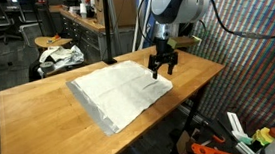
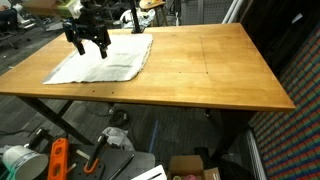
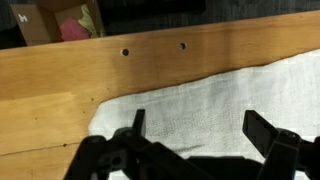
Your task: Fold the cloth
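The cloth is a large white to light-grey sheet lying flat and a little wrinkled on the wooden table. It also shows in an exterior view as the cloth and in the wrist view as the cloth. My gripper hangs over the cloth's edge nearest the table rim, fingers pointing down. In the wrist view the gripper is open, its two dark fingers spread wide above the fabric with nothing between them. In an exterior view the gripper stands just above the cloth.
A smaller white bundle with dark patches sits on a stool beyond the table. Two small holes mark the bare wood beside the cloth's edge. Boxes and orange tools lie beside the table. A patterned wall stands close by.
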`<control>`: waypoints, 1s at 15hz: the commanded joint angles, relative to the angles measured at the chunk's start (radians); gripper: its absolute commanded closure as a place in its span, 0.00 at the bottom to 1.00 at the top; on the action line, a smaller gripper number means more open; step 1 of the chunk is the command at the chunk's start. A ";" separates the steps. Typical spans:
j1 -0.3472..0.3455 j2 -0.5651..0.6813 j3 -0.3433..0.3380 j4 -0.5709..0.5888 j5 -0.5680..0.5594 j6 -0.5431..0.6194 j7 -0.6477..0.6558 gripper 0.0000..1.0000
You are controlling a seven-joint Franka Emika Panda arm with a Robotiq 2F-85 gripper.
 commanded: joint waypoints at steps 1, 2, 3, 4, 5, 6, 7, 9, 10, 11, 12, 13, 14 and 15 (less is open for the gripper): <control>-0.043 0.105 -0.034 0.081 0.065 -0.018 -0.117 0.00; -0.056 0.123 -0.040 0.084 0.082 -0.001 -0.145 0.00; -0.069 0.144 -0.044 0.093 0.098 0.008 -0.164 0.00; -0.081 0.169 -0.047 0.104 0.105 0.022 -0.181 0.00; -0.093 0.190 -0.048 0.118 0.120 0.025 -0.199 0.00; -0.104 0.211 -0.048 0.129 0.133 0.037 -0.217 0.00; -0.116 0.228 -0.046 0.140 0.144 0.040 -0.234 0.00; -0.136 0.258 -0.042 0.159 0.164 0.052 -0.259 0.00; -0.141 0.275 -0.042 0.168 0.157 0.064 -0.260 0.00; -0.147 0.288 -0.040 0.176 0.156 0.073 -0.260 0.00; -0.150 0.299 -0.042 0.182 0.142 0.085 -0.253 0.00; -0.155 0.312 -0.040 0.190 0.143 0.091 -0.253 0.00; -0.160 0.324 -0.039 0.198 0.142 0.096 -0.257 0.00; -0.164 0.333 -0.037 0.204 0.143 0.101 -0.257 0.00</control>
